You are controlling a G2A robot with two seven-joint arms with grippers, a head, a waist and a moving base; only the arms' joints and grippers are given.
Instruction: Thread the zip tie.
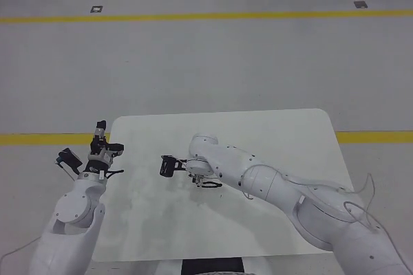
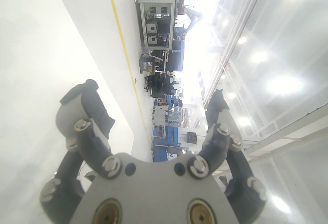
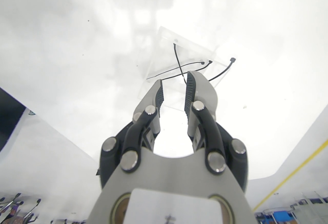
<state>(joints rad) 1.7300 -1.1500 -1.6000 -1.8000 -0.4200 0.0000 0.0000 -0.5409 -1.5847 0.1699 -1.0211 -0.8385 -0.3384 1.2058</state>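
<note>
Four black zip ties (image 3: 179,69) lie crossed on a clear plastic plate (image 3: 169,35) on the white table (image 1: 282,137). One of them (image 3: 222,71) hangs partly over the plate's edge. My right gripper (image 3: 174,84) hovers open just above their thin tail ends, nothing between its ribbed pads (image 3: 190,86). In the top view the right gripper (image 1: 201,179) is at the table's middle, with the ties (image 1: 209,184) just beneath it. My left gripper (image 1: 106,139) stays at the table's left edge, raised and open, holding nothing; the left wrist view shows its fingers (image 2: 88,96) spread wide.
The table's left edge (image 2: 77,30) runs beside the left gripper. A yellow floor line (image 1: 372,137) passes behind the table. Bare tabletop surrounds the plate on all sides.
</note>
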